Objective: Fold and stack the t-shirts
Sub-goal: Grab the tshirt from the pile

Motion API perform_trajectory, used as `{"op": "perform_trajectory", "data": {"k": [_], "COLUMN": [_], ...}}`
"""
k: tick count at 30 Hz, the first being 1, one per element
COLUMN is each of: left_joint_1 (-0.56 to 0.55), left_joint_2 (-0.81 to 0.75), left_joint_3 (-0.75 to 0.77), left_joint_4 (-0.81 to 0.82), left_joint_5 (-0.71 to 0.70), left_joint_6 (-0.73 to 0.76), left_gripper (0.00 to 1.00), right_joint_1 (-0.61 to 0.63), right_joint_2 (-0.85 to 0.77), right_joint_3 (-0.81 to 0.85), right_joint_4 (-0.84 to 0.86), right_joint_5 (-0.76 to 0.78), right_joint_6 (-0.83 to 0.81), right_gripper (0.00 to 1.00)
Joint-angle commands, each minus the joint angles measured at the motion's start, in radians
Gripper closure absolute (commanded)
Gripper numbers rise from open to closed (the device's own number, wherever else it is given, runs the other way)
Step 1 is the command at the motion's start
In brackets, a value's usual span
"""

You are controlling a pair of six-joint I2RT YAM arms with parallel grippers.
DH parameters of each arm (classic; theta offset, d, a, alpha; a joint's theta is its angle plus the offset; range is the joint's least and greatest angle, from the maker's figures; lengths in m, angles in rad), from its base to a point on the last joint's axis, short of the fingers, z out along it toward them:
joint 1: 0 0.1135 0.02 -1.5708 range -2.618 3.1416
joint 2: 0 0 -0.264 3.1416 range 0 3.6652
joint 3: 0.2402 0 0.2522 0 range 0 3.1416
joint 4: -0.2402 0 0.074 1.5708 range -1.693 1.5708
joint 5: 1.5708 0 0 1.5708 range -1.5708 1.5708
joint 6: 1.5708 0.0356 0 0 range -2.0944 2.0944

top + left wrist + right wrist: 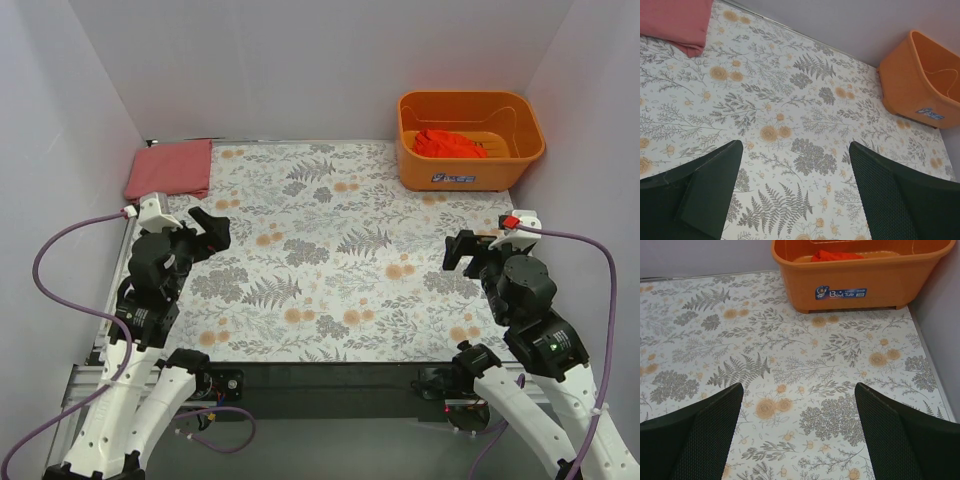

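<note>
Right gripper well short of orange-red t-shirt in tub

A robot lab test cell: plain white panel walls close in a floral-printed tablecloth ahead of the left gripper and right gripper; purple cables loop behind them, by an aluminium base rail.

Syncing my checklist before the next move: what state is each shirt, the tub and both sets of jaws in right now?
pinkish-red t-shirt: folded flat, far left corner of the table.
orange-red t-shirt: crumpled, unfolded, inside the orange tub.
orange tub: upright, far right corner.
left gripper: jaws open, empty.
right gripper: jaws open, empty.
</note>
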Motion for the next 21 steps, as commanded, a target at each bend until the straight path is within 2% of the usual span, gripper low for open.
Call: {"op": "perform_trajectory", "data": {"k": [1, 6, 13, 17, 21], "left_joint_1": [-0.007, -0.012, -0.024, -0.035, -0.055], "left_joint_2": [-0.004, 0.009, 0.036, 0.042, 0.059], "left_joint_3": [-0.022, -0.085, -0.189, -0.244, -0.290], "left_joint_4": [0.020, 0.066, 0.147, 0.187, 0.202], "left_joint_5": [0.004, 0.023, 0.029, 0.027, 0.043], "left_joint_6": [0.009, 0.010, 0.021, 0.020, 0.013], "left_gripper": [0.13, 0.13, 0.13, 0.13, 0.13], "right_joint_1": [-0.005, -0.003, -0.006, -0.070, -0.187], "right_joint_2": [0.028, 0.123, 0.460, 0.648, 0.816], "right_joint_3": [-0.003, 0.026, 0.201, 0.334, 0.504], "right_joint_4": [0.068, 0.161, 0.255, 0.282, 0.292], "right_joint_5": [0.005, -0.032, 0.021, 0.005, -0.127], "right_joint_6": [0.000, -0.064, -0.147, -0.172, -0.170], "right_gripper": [0.02, 0.02, 0.02, 0.02, 0.02]}}
